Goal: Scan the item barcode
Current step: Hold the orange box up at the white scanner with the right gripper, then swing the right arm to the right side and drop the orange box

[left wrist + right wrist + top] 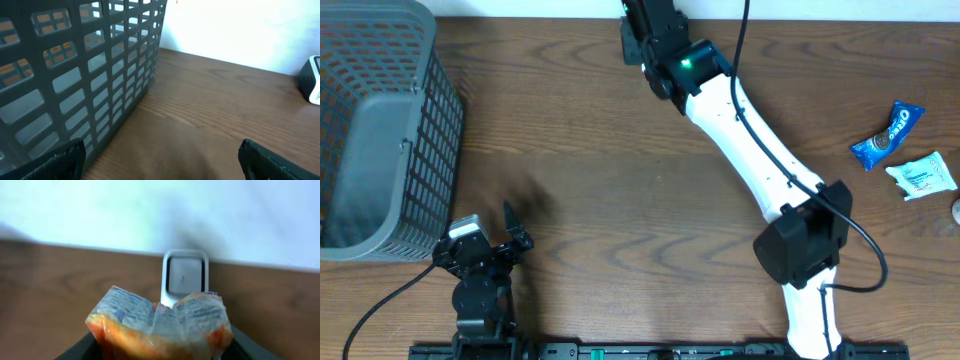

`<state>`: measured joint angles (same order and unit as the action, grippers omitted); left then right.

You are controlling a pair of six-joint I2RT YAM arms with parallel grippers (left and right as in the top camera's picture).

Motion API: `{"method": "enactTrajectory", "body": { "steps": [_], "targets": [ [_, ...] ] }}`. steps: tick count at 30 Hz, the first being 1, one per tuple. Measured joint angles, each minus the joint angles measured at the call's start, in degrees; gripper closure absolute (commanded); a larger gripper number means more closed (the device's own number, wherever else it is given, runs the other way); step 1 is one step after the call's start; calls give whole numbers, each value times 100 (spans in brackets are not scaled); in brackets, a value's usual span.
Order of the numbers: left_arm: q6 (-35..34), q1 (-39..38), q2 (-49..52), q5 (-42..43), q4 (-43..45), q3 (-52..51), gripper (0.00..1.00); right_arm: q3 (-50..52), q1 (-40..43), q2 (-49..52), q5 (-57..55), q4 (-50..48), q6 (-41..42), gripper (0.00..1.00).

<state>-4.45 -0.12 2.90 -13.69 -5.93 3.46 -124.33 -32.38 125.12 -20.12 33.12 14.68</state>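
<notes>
Overhead: left gripper (485, 232), jaws wide, beside the grey lattice basket (380, 150) at the left edge of the tabletop (620, 180). Left wrist: smooth wood grain, plastic grid. Right wrist: right gripper (160, 350) clamps a crinkled glossy packet (160, 325) facing the rounded scanner (185, 275) at the back edge.

The brown wooden table (610, 190) bears a grey mesh basket (440, 120) at its left end. Near the right edge, a blue packet (888, 135) and a white packet (922, 176) lie just beside each other. A scanner (185, 276) stands at the far edge by the wall.
</notes>
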Motion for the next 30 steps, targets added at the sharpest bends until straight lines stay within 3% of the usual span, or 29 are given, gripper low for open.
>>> {"method": "enactTrajectory", "body": {
  "steps": [6, 16, 30],
  "targets": [
    [0, 0, 0, 0, 0, 0, 2, 4, 343, 688, -68, -1016, -308, 51],
    [0, 0, 0, 0, 2, 0, 2, 33, 778, 2002, 240, -2973, -496, 48],
    [0, 0, 0, 0, 0, 0, 2, 33, 752, 2422, 374, -3407, -577, 50]
  ]
}}
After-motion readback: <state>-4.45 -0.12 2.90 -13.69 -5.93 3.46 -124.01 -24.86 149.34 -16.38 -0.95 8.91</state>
